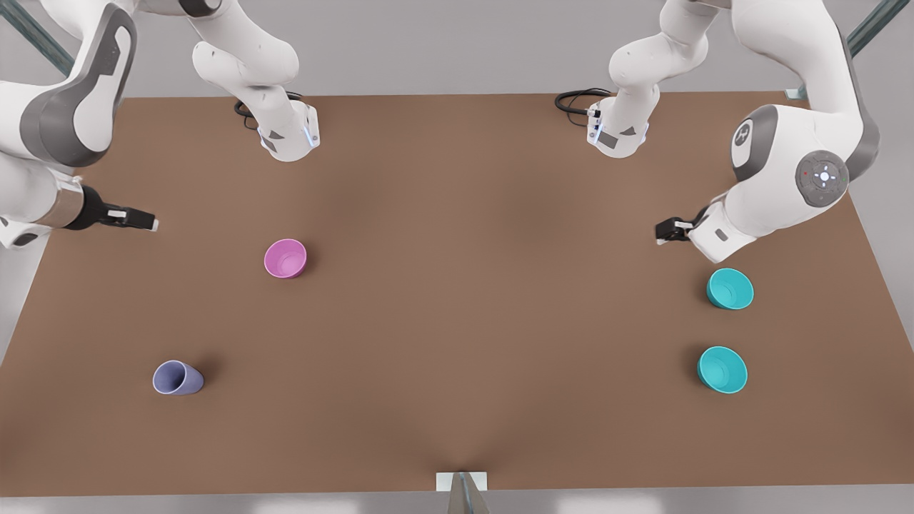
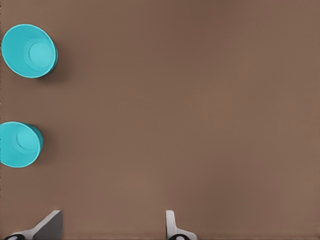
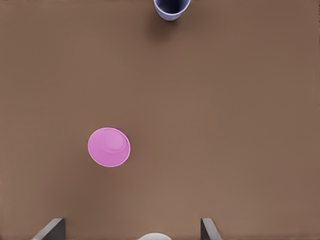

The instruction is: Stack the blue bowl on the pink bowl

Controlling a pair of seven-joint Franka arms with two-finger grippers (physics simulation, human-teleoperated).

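Note:
The pink bowl (image 1: 285, 258) (image 3: 109, 147) stands upright on the brown table (image 1: 457, 307), towards the front view's left. Two identical blue bowls stand upright at the front view's right, one (image 1: 730, 288) (image 2: 17, 144) farther back and one (image 1: 722, 369) (image 2: 27, 50) nearer the front edge. My right gripper (image 1: 289, 150) (image 3: 130, 232) hovers high over the left side of the table, to the left of the pink bowl, open and holding nothing. My left gripper (image 1: 615, 148) (image 2: 111, 230) hangs at the back right, well inward of both blue bowls, open and holding nothing.
A lavender-blue tumbler cup (image 1: 177, 378) (image 3: 171, 7) stands near the front left. Bulky arm links overhang the table's left (image 1: 71, 128) and right (image 1: 792, 178) sides, the right one just behind the farther blue bowl. Black cables (image 1: 578, 100) lie at the back edge.

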